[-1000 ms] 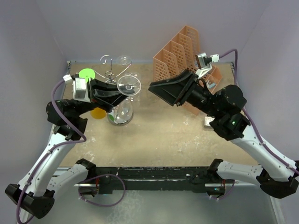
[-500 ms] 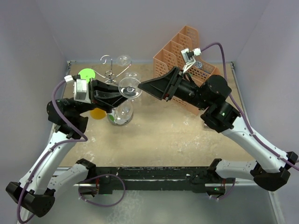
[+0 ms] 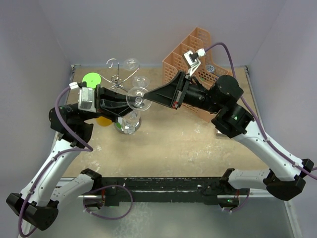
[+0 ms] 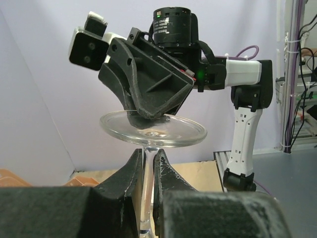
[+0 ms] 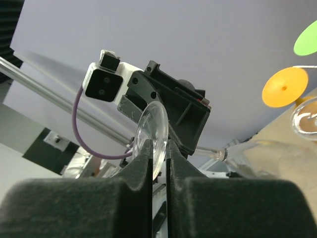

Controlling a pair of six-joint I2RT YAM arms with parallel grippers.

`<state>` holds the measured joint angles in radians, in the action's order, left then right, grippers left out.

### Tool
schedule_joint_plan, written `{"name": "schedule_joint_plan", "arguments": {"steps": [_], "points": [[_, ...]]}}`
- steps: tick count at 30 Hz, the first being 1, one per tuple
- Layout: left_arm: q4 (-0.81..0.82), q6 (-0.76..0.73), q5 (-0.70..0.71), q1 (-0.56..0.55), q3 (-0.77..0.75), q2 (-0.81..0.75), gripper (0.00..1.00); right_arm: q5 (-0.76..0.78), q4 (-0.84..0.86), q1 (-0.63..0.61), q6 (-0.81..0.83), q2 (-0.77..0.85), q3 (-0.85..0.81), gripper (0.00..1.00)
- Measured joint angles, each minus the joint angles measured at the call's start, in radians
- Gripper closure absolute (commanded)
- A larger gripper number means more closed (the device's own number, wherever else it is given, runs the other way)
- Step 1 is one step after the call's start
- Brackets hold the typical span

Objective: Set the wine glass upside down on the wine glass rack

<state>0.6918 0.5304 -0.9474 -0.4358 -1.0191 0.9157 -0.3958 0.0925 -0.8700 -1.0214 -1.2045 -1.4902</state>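
From the left I count one green glass foot and one orange glass foot on the rack. My left gripper (image 4: 147,158) is pinched narrow on the stem of the wine glass (image 3: 137,99), which is held in the air just right of the one wire rack (image 3: 118,79), foot uppermost. Two more clear glasses (image 3: 131,63) (image 3: 142,81) sit up by the rack's hooks. My right gripper (image 5: 159,148) is nipped on the rim of the same glass's foot, so both tools hold one glass. One orange organiser (image 3: 190,52) stands at the far right.
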Motion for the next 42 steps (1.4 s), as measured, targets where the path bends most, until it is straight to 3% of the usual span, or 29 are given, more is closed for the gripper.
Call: {"name": "schedule_joint_plan", "arguments": {"steps": [7, 15, 19, 31, 42], "points": [[0.009, -0.002, -0.041, 0.002, 0.000, -0.015, 0.99, -0.042, -0.007, 0.000, -0.070, 0.000, 0.000, 1.00], [-0.018, 0.036, -0.023, 0.000, 0.000, -0.043, 0.69, -0.083, -0.027, -0.002, -0.089, -0.005, -0.025, 1.00], [-0.045, 0.063, 0.019, 0.000, 0.000, -0.075, 0.60, -0.121, -0.029, -0.001, -0.092, -0.003, -0.044, 1.00], [-0.288, -0.001, 0.190, 0.000, -0.102, -0.150, 0.55, -0.145, -0.036, -0.001, -0.091, 0.010, -0.187, 1.00], [-0.406, 0.077, 0.486, 0.000, -0.212, -0.178, 0.49, -0.031, 0.017, -0.002, -0.003, -0.032, -0.274, 1.00]]}}
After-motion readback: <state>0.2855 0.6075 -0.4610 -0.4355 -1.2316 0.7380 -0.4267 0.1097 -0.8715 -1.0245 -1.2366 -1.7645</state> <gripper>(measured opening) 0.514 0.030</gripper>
